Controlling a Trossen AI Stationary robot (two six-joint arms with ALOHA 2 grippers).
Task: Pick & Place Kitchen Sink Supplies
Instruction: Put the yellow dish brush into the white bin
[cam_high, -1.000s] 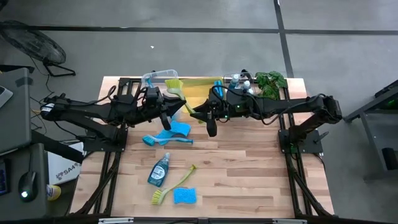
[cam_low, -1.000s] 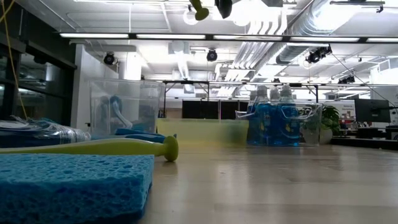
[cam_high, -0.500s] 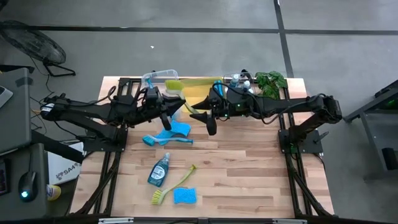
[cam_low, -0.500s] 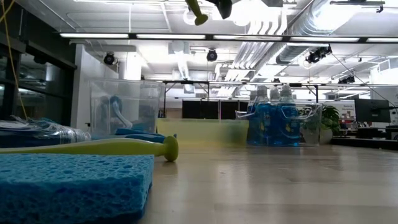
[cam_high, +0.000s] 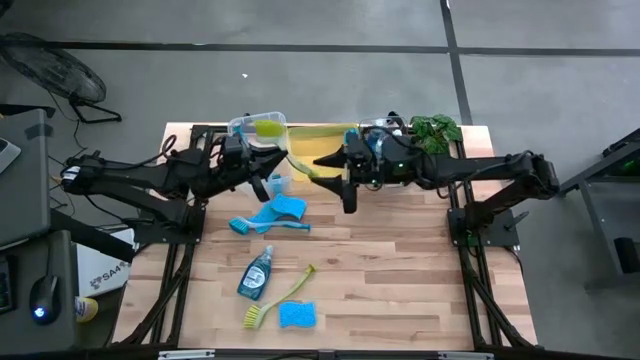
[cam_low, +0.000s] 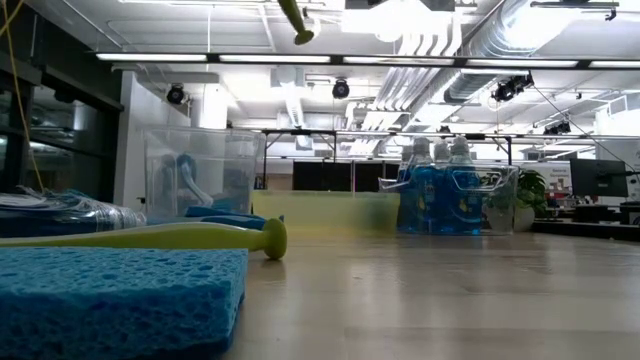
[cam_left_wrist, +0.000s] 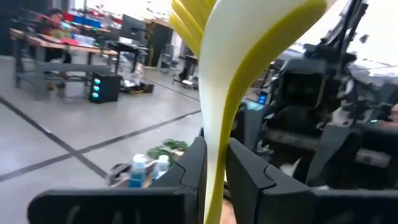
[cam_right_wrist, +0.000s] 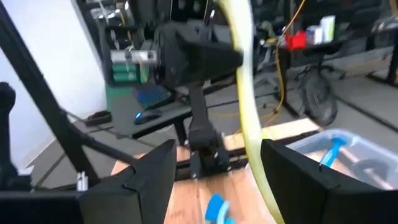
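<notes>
High view: we hold a yellow-green dish brush (cam_high: 283, 148) above the table's far edge, beside the clear bin (cam_high: 243, 125). Left wrist view: our left gripper (cam_left_wrist: 214, 163) pinches its handle. Right wrist view: our right gripper (cam_right_wrist: 214, 163) stands spread, handle between fingers, untouched.

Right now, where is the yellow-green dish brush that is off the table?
In the high view, the left gripper holds the yellow-green dish brush over the clear bin at the table's back.
</notes>
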